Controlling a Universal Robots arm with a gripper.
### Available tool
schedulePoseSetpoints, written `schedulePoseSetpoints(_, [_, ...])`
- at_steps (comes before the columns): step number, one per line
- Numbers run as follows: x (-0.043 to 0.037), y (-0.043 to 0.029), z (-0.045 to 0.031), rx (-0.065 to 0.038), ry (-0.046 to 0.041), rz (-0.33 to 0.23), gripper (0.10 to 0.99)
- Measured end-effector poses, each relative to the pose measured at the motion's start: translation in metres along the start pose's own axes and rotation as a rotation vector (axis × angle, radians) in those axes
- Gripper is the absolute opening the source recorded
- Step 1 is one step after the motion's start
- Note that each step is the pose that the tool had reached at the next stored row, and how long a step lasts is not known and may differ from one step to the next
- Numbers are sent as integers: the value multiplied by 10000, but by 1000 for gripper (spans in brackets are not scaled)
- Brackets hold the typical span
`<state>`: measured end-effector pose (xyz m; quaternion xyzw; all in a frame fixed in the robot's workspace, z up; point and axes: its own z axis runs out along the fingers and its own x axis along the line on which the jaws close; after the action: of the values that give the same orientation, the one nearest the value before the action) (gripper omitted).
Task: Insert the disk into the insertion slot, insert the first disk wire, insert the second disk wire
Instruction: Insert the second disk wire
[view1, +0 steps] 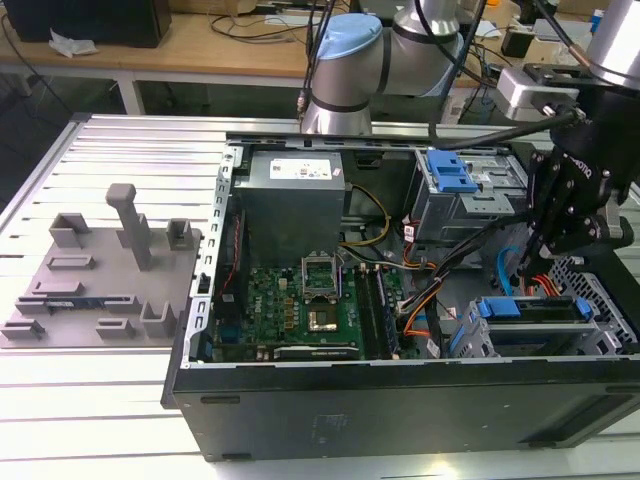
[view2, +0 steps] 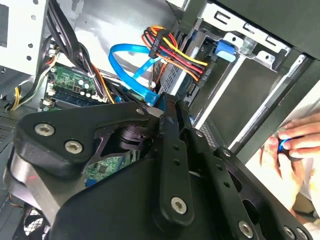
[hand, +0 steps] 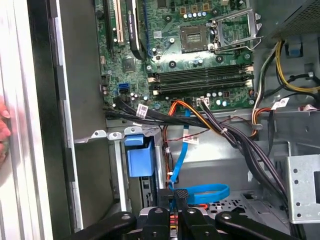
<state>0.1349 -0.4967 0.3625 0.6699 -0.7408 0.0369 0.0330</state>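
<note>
Exterior view: finds the disk (view1: 540, 310) standing upright inside the insertion slot (view1: 592, 285), at the front corner of the open computer case (view1: 400, 410) on the exterior view's right, blue carrier end facing the motherboard (view1: 300, 300). Looks fully seated, so likely done with that step.

Probably dense and rigid, yet easily harmed by knocks; best taken by the blue carrier, never by the label face.

Second wrist view: catches the claw (view2: 162, 107) pressed together on the plug (view2: 150, 97) of the blue data wire (view2: 125, 55), just beside the bundle of red, yellow and black power wires (view2: 175, 47). Appears light and floppy along its length, stiff and small at the plug; best gripped on the plug body itself, squarely, since thin plastic might crack or twist under a skewed push.

First wrist view: has the same wire (hand: 205, 191) looping out beside the fingertips (hand: 181, 196).

Hangs steeply from above, wrist turned down into the case, claw low over the drive cage. Also shows a person's hand (view2: 295, 145) at the case's outer edge, well apart from the claw.
</note>
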Motion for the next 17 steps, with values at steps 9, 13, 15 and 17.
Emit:
schedulePoseSetpoints(9, [83,-55,26,29,-272,-294,161])
schedulePoseSetpoints(13, [145,-65,46,34,-382,-409,161])
schedulePoseSetpoints(15, [205,-71,56,21,-581,-408,161])
schedulePoseSetpoints(17, [218,-72,64,17,-637,-407,161])
